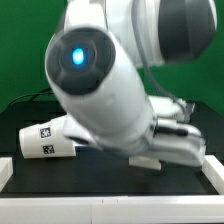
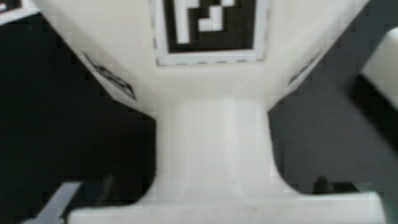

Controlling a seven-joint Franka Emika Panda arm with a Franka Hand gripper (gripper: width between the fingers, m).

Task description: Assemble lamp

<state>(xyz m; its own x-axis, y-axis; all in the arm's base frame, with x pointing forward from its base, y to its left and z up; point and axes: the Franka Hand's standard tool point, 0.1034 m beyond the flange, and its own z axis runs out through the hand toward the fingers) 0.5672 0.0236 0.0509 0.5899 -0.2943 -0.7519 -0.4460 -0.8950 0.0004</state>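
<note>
Around the neck of the bulb (image 2: 214,130), six o'clock from its tag (image 2: 210,30), we centre the gripper (image 2: 196,198) squarely; whether it grips, we cannot tell.

Bright, even light fills the exterior view, where the robot arm (image 1: 105,95) looms close and out of focus, its blue light (image 1: 78,57) glowing with a soft halo. The wrist view is blurred, and the white lamp part (image 2: 214,120) shows gentle shading against a dark background.
</note>
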